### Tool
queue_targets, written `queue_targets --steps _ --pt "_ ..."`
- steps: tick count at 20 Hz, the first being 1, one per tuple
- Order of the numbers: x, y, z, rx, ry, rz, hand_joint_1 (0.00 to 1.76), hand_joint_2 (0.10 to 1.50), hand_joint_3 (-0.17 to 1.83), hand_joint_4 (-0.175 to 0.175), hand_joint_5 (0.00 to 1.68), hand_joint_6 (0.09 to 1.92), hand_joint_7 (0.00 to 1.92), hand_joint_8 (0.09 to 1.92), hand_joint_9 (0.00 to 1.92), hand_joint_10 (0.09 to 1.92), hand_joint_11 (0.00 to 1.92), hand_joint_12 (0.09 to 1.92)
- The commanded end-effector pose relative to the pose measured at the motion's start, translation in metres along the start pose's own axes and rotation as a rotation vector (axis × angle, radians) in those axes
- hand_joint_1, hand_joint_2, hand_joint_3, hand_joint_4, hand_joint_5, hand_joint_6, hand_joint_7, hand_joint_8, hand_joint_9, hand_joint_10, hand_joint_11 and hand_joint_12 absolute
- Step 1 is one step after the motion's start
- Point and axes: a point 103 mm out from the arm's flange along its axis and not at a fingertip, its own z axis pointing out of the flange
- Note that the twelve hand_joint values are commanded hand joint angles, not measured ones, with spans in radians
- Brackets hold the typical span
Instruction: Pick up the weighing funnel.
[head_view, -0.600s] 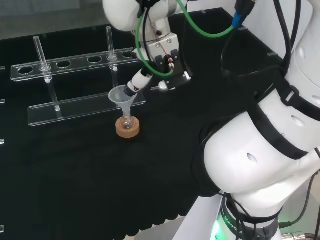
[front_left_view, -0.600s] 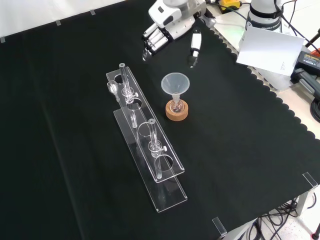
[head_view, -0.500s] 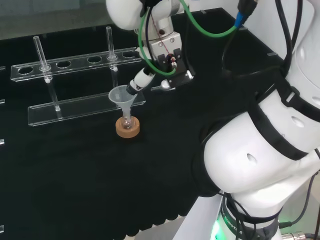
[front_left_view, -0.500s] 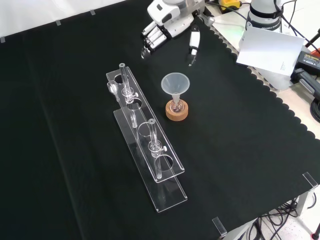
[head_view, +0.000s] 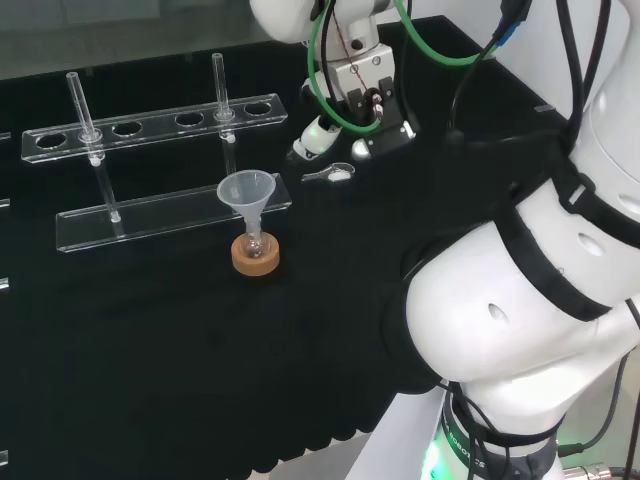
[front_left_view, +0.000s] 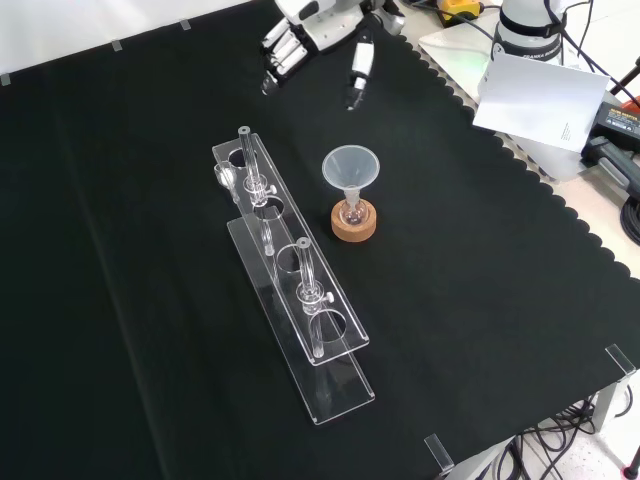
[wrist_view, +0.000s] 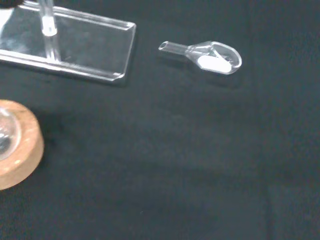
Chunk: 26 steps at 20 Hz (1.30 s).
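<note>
The hand (front_left_view: 320, 25), cut off at the front view's top, spreads empty; the weighing funnel (wrist_view: 207, 55) lies on the table (wrist_view: 175, 160).

No text, label, brand, number or sign legible in any view; white sheet (front_left_view: 535, 95) at upper right of front view carries few small dark marks near its lower edge, too small to read.
</note>
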Motion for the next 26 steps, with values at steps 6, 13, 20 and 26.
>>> queue_targets --steps 6,13,20,26 --pt "-0.054 0.055 0.013 0.012 0.015 0.036 0.73 0.76 0.28 -0.057 0.47 0.09 0.44 0.71 0.67 0.59 0.38 1.35" --pt "-0.072 0.096 0.040 0.031 0.081 -0.003 0.74 0.74 0.32 -0.058 0.50 0.09 0.46 0.70 0.70 0.57 0.40 1.34" --pt "-0.071 0.132 0.068 0.058 0.128 -0.067 0.72 0.70 0.37 -0.057 0.52 0.09 0.46 0.71 0.70 0.56 0.41 1.33" --pt "-0.075 0.150 0.093 0.088 0.155 -0.087 0.72 0.69 0.38 -0.056 0.53 0.09 0.46 0.71 0.70 0.56 0.42 1.33"
